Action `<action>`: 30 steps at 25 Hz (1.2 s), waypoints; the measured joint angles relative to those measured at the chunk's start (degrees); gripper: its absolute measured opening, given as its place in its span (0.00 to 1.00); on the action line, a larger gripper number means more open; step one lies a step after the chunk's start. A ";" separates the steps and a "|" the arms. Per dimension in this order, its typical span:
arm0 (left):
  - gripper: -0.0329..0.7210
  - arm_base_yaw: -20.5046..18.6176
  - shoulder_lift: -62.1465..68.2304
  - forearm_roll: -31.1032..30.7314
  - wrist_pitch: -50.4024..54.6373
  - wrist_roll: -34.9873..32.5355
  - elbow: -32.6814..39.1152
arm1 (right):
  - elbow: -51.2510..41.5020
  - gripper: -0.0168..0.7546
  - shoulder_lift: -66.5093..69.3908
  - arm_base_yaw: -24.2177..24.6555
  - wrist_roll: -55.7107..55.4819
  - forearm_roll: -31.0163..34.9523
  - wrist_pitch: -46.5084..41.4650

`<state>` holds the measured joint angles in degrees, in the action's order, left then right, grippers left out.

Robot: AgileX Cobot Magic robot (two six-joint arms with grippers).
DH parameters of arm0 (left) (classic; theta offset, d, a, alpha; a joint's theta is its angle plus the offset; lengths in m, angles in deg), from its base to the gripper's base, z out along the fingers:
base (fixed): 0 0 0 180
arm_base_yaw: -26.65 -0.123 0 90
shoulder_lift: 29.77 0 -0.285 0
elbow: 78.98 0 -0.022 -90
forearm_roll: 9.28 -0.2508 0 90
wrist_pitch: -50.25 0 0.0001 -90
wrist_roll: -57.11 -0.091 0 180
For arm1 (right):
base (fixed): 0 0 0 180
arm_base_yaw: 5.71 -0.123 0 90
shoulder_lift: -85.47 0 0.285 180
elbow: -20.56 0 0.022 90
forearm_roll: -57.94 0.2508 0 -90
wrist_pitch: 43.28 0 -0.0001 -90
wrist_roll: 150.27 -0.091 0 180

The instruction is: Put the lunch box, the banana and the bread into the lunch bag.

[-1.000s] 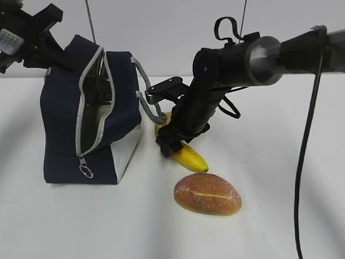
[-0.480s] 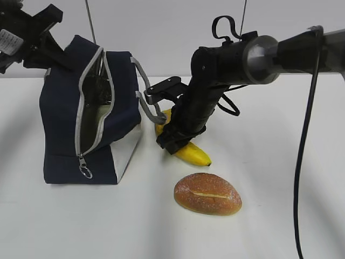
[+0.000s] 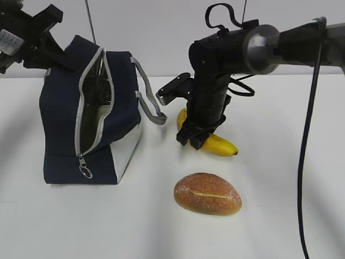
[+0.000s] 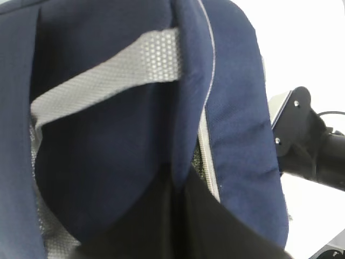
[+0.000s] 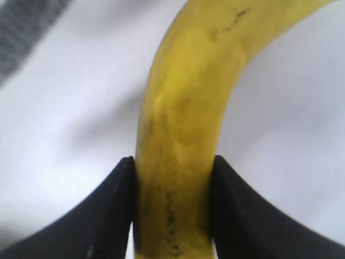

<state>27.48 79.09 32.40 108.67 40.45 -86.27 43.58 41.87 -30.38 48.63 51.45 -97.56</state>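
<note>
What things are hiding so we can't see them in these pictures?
- Lunch box: not seen in any view. In the exterior view the inside of the lunch bag is dark behind the zipper slit.
- Banana: its middle is covered by the right gripper in the exterior view; the right wrist view cuts off both ends.
- Left gripper: the left wrist view shows mostly bag fabric and a grey strap.

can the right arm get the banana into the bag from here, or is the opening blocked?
Probably yes. The right gripper is shut on the banana, and the lunch bag stands unzipped with its opening gaping toward the camera. The grey strap handle hangs on the near side and might snag.
</note>
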 joint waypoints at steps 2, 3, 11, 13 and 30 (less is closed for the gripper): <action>0.04 0.00 0.00 0.00 0.05 0.00 0.00 | 0.91 0.42 0.00 0.52 -2.47 -3.15 -2.61; 0.04 0.00 0.00 0.00 0.05 0.00 0.00 | 1.32 0.42 0.00 1.17 -3.28 -3.89 -3.40; 0.04 0.00 0.00 0.00 0.05 0.00 0.00 | 1.77 0.42 -10.29 4.35 -4.55 -2.40 -5.48; 0.04 0.00 0.00 0.00 0.05 0.00 0.00 | 1.81 0.42 -14.51 4.35 -4.14 1.90 -5.48; 0.04 -0.05 0.00 2.42 -0.43 0.00 0.00 | 1.92 0.42 -21.28 0.46 12.00 45.10 -3.37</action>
<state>27.43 79.09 34.82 108.24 40.45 -86.27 45.50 20.58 -29.92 60.63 96.55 -100.93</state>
